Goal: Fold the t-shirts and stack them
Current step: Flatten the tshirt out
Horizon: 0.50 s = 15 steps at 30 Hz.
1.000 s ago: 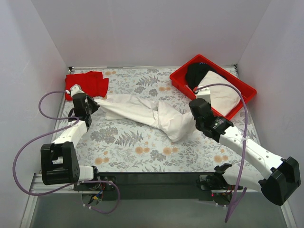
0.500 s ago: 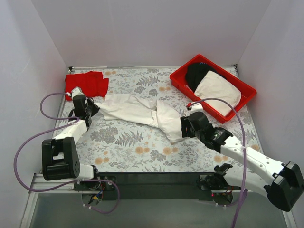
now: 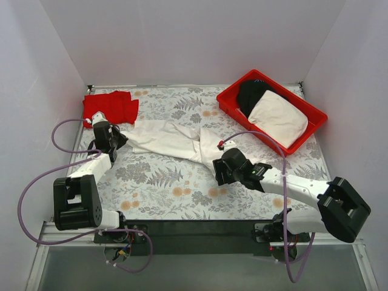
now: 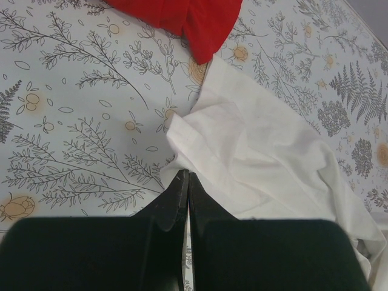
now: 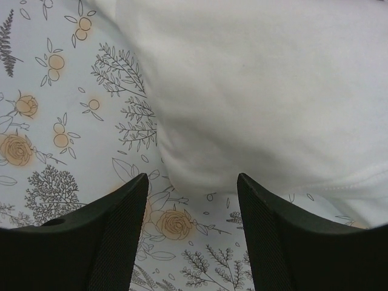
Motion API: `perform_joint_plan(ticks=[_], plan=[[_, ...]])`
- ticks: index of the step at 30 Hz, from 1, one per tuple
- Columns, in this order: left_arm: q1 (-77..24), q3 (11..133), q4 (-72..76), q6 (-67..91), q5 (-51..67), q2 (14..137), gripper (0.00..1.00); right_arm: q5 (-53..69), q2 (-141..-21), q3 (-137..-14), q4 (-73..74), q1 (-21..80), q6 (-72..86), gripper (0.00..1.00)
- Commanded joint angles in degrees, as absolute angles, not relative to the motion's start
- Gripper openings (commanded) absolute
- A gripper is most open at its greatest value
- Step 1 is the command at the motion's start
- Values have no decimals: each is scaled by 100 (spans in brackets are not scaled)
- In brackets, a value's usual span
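Moved since earlier: right arm has swung from beside the tray down toward the middle of the bench. The cloth bunch it was lifting now lies lower and flatter.
Right pincer (image 3: 217,173): jaws spread wide and holding nothing. Its wrist view shows the shirt's rounded near fold just ahead of the tips.
Left pincer (image 3: 120,134): closed tight on a corner of the white t-shirt (image 3: 176,140), with a sliver of cloth showing between the fingers.
White t-shirt, place: stretched in a rumpled band from near the left edge to the middle of the bench (image 3: 163,188), narrow at the pinched end and bunched at the other.
White t-shirt, look: plain white, creased, doubled over itself, with a stitched hem visible in the right wrist view.
Red t-shirt (image 3: 111,107): bright red and loosely folded at the far left corner, its near edge just beside the white cloth.
Tray (image 3: 230,103): red, at the far right corner, holding an off-white garment (image 3: 277,118) and a black garment (image 3: 250,94).
Handling: likely light, limp and easily dragged. It will sag and wrinkle unless held at two points.
Where to grip: probably the hem or a corner at the bunched end, opposite the left pincer, so the cloth can be pulled flat.
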State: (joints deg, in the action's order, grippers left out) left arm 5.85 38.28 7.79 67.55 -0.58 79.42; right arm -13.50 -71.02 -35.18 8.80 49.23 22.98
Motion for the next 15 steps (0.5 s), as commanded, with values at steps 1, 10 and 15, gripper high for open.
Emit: perform_joint_plan(ticks=[1, 10, 15], plan=[[606, 3814, 826, 6724, -17, 7901, 0, -1573, -7365, -3805, 615, 4966, 2347, 54], [598, 3814, 800, 6706, -18, 7884, 0, -1679, -8068, -4017, 712, 5036, 2320, 38], [598, 3832, 782, 6697, -61, 7840, 0, -2082, -7946, -4174, 1185, 5080, 2312, 1]])
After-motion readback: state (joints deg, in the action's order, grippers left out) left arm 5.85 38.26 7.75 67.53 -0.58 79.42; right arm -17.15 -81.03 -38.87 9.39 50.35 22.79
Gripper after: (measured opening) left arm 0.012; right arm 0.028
